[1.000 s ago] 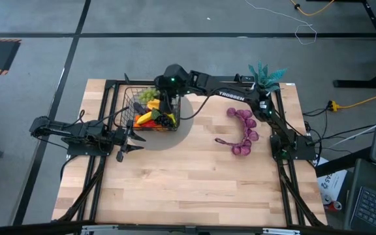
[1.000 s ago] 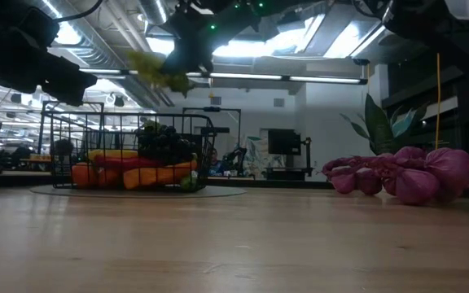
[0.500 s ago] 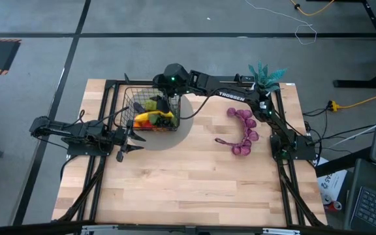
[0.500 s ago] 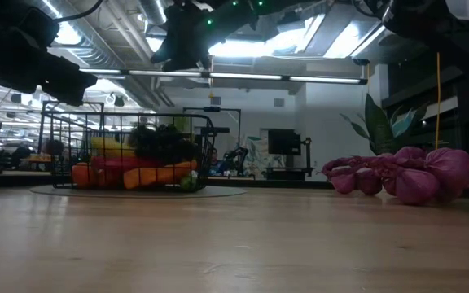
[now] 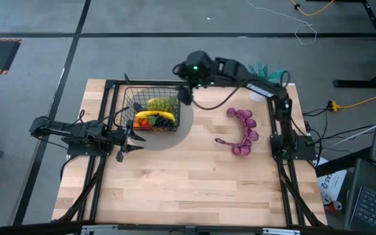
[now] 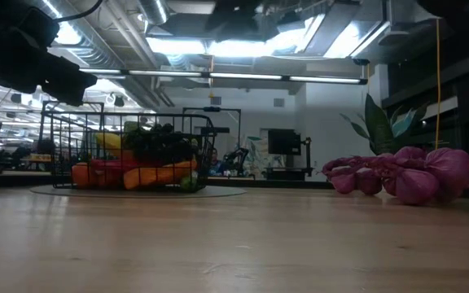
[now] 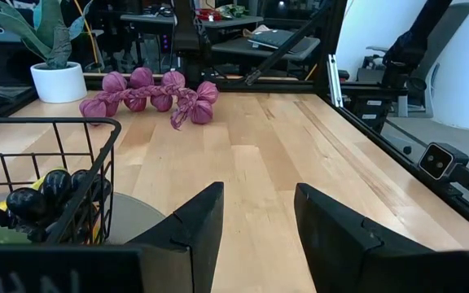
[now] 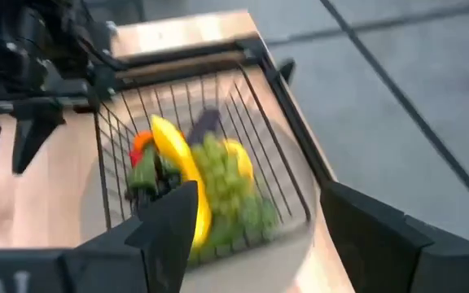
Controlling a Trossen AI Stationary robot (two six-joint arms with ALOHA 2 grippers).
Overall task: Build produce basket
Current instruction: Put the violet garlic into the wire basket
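The black wire basket [image 5: 152, 112] stands on a grey round mat at the table's far left. In it lie the produce: green grapes [image 5: 161, 103], a yellow banana [image 5: 149, 115], dark grapes [image 5: 166, 121] and orange and red pieces [image 6: 129, 173]. My right gripper [image 8: 255, 236] hangs open above and just right of the basket's far right corner, with nothing between its fingers. My left gripper [image 7: 259, 220] waits open and level at the basket's near left side. The purple string [image 5: 243, 130] lies on the table at the right.
A teal plant in a white pot [image 7: 58, 81] stands at the far right corner, behind the purple string. The black frame rails [image 5: 103, 163] run along the table's left and right sides. Bare wood [image 5: 188, 183] fills the near half.
My right gripper has let go of the green grapes over the basket, and they have dropped onto the other produce. It has since risen and drawn back toward the table's right edge, clear of the basket.
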